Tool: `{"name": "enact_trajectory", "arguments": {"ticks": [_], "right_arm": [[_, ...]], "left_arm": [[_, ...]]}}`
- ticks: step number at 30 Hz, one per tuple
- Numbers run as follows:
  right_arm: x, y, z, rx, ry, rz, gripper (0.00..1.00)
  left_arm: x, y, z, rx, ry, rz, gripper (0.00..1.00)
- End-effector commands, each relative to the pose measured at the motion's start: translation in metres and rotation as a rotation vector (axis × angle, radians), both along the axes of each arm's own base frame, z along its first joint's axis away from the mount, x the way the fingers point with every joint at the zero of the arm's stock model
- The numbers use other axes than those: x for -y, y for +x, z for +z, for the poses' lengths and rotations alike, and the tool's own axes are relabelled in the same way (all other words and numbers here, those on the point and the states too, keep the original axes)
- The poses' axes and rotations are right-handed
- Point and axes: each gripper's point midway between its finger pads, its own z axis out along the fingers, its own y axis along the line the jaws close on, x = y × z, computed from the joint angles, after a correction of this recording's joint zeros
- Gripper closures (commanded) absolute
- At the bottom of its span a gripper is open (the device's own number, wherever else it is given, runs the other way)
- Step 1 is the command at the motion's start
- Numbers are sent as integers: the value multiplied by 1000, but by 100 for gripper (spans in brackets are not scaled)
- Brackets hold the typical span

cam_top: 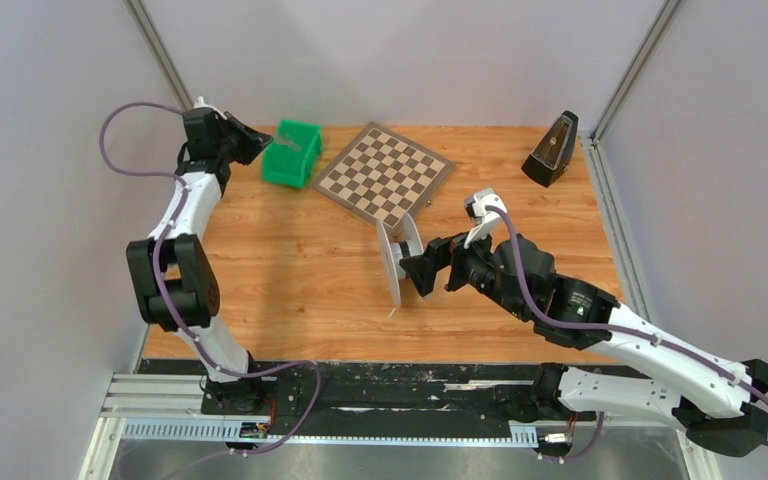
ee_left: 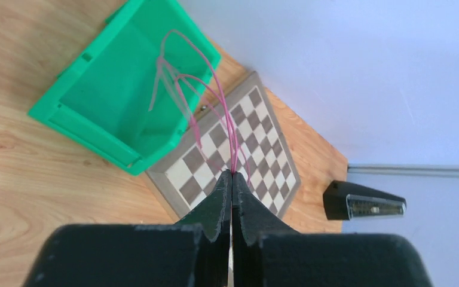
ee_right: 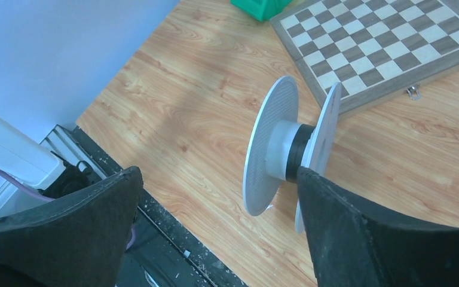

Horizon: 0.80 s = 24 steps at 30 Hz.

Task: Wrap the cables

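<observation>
White links (cam_top: 192,205), black joints (cam_top: 175,285); left hand (ee_left: 232,176) and right hand (cam_top: 420,272) black, perhaps rubber-faced; loose purple cables (cam_top: 103,135).

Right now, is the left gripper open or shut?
Shut. In the left wrist view, the left gripper is closed tip to tip, pinching the pink cable that loops out from it.

Stretches the left arm (cam_top: 188,205) far back toward the rear left corner, elbow folded low near the front edge. Holds the left gripper (cam_top: 250,143) clamped, fingers (ee_left: 218,203) pressed flat together on thin strands of pink cable (ee_left: 215,101). Reaches the right arm (cam_top: 600,320) in from the near right, forearm slanting left. Holds the right gripper (cam_top: 422,270) wide apart, fingers (ee_right: 358,233) spread, pointing left.
</observation>
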Motion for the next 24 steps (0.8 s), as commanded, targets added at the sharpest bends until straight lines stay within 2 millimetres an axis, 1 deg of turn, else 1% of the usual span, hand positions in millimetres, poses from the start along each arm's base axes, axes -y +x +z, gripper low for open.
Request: {"name": "enact_trajectory", "arguments": {"ticks": [1,2,3,4,5,7,8,9,10,11,12,13,14,15,16,17,18,19,20,21,22,23,24], "right_arm": [[8,-8,8,24,15,33,0],[10,-8,9,30,15,28,0],[13,-8,10,37,14,24,0],[15,-8,11,44,13,22,0],[16,-9,12,53,11,25,0],[17,-10,15,81,6,43,1],[17,-11,17,97,6,49,1],[18,-11,20,118,5,55,1],[18,-11,24,134,12,58,1],[19,-11,29,146,21,59,1],[19,-11,32,155,30,61,1],[18,-12,35,161,42,67,2],[17,-13,37,162,52,74,2],[15,-14,40,160,65,82,2],[13,-17,42,155,78,96,3],[11,-19,45,149,91,113,3],[8,-22,47,144,102,130,4],[6,-24,50,144,115,146,5],[4,-26,53,148,127,157,5],[2,-26,59,166,150,164,5],[1,-26,59,177,158,167,5],[-1,-25,60,188,167,167,6],[-3,-25,60,197,174,172,6]], "left_arm": [[3,-37,59,91,144,-76,100],[4,-45,59,80,180,-92,100],[5,-54,76,112,208,-94,100],[7,-62,80,104,245,-111,100],[11,-70,95,129,274,-118,100],[21,-88,107,122,388,-159,100],[26,-99,109,96,424,-179,100],[39,-108,116,115,509,-215,100],[48,-118,115,100,541,-252,100],[66,-130,120,130,593,-314,100],[74,-139,115,115,606,-351,100],[90,-153,121,150,614,-407,100],[98,-161,113,147,606,-450,100],[114,-178,121,202,588,-521,100],[123,-186,116,215,575,-567,100],[136,-203,127,280,560,-631,100],[142,-210,126,298,556,-658,100],[153,-227,136,355,544,-714,100],[166,-242,140,396,507,-803,100],[173,-256,149,450,490,-863,100],[187,-281,159,516,425,-984,100],[192,-290,166,551,392,-1025,100],[197,-306,172,580,339,-1084,100]]}}
